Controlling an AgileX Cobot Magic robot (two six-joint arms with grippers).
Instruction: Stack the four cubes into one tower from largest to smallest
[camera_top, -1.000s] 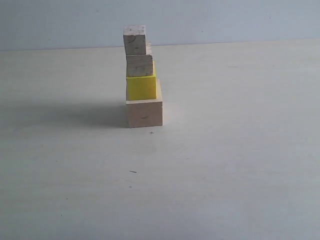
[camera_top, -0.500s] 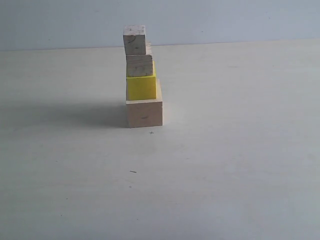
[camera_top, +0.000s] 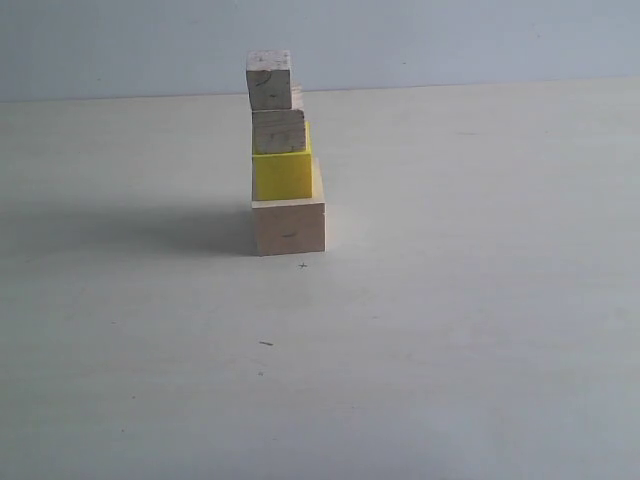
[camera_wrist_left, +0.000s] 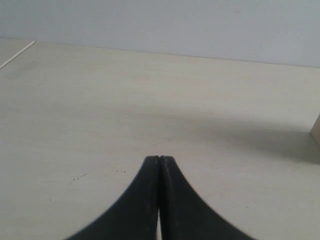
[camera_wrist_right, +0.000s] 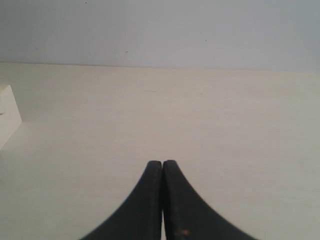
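The tower (camera_top: 283, 160) stood on the pale table (camera_top: 450, 330): large pale wooden cube (camera_top: 288, 228) lowest, then bright yellow mid-sized cube (camera_top: 282, 176), smaller grained wooden cube (camera_top: 279, 131), and smallest wooden cube (camera_top: 269, 80) uppermost, set slightly leftward. The left gripper (camera_wrist_left: 159, 159) and right gripper (camera_wrist_right: 163, 162) had jaws pressed together, empty, off the stack. It looked finished to me; the arms did best to stay clear.

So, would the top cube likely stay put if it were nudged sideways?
Probably not: the smallest cube sits off-centre, overhanging the grained cube on the exterior view's left, so a leftward push would likely tip it off. Flat faces suggest sliding rather than rolling; it looks rigid wood.
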